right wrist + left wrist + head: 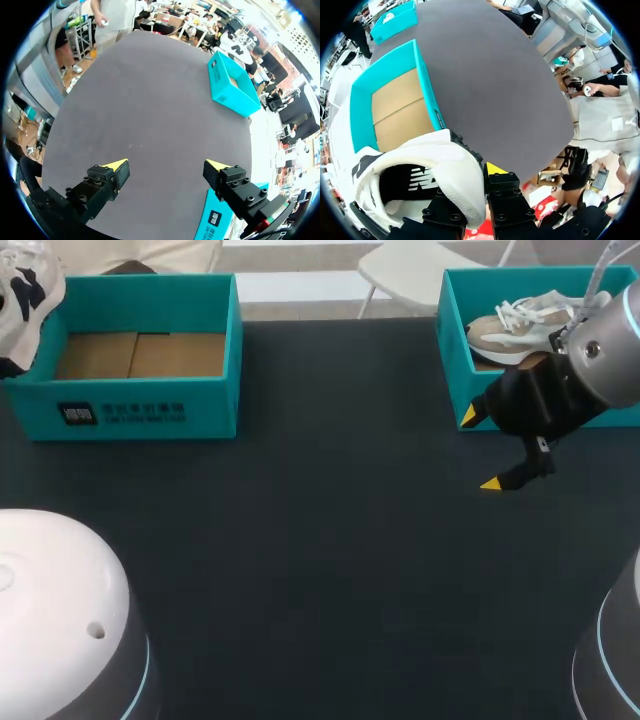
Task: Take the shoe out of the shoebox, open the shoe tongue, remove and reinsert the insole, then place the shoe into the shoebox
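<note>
A white shoe with black markings [420, 170] hangs over the left end of the empty teal shoebox [395, 95], whose cardboard floor is bare. My left gripper [470, 200] is shut on the shoe's padded rim, one finger inside and one outside. In the head view this shoe [25, 295] shows at the far left corner above the box [140, 390]. My right gripper [480, 450] hovers open in front of a second teal box [455, 360] that holds a beige and white shoe [525, 325]. Nothing lies between the right gripper's [166, 165] fingers.
Dark table [320, 560] spreads between the two boxes. The bases of my arms [60, 610] rise at the near corners. The second box's wall [215, 220] stands close beside one right finger.
</note>
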Robot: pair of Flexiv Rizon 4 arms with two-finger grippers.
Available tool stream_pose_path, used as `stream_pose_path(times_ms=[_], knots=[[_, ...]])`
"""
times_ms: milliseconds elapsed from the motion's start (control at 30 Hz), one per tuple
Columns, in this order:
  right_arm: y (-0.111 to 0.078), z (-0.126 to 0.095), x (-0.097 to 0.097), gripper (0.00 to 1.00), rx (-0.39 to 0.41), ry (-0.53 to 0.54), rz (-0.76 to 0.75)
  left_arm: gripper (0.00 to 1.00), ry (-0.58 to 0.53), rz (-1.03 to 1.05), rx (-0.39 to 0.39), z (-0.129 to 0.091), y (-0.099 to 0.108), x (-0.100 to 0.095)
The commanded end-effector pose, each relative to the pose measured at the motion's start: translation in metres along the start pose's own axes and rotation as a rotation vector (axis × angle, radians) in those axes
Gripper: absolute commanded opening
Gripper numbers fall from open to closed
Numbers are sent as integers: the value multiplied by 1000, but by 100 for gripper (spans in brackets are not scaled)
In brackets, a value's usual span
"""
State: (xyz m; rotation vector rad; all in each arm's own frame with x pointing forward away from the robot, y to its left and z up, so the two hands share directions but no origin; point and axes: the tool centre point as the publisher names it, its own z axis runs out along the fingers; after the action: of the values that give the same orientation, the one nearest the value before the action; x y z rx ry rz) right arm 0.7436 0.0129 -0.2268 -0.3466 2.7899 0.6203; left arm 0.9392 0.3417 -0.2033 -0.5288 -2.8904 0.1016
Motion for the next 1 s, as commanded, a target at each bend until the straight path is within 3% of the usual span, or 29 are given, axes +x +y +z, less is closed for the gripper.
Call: stream_pose_path(times_ms=[33, 200, 367, 700, 733, 833, 900, 1000], knots=[[0, 1, 0, 100, 3, -1, 0, 0, 78, -4, 14, -2, 4, -20], [0, 1, 0, 100, 3, -1, 0, 0, 69, -16, 23, -7, 0, -31], [0, 1, 0, 100, 3, -1, 0, 0, 44, -19, 28, -15, -15, -23], [0, 1, 0, 100, 3, -1, 0, 0, 44, -19, 28, -15, -15, -23], [0, 1, 0, 100, 3, -1, 0, 0, 107, 157, 29, -15, -16, -25], [0, 1, 0, 100, 3, -1, 0, 0, 129, 499, -97, -19, -20, -26], [0, 1, 0, 100, 3, -1, 0, 0, 193, 633, -127, -25, -21, -30], [0, 1, 0, 100, 3, -1, 0, 0, 244, 876, -259, -27, -22, -35]])
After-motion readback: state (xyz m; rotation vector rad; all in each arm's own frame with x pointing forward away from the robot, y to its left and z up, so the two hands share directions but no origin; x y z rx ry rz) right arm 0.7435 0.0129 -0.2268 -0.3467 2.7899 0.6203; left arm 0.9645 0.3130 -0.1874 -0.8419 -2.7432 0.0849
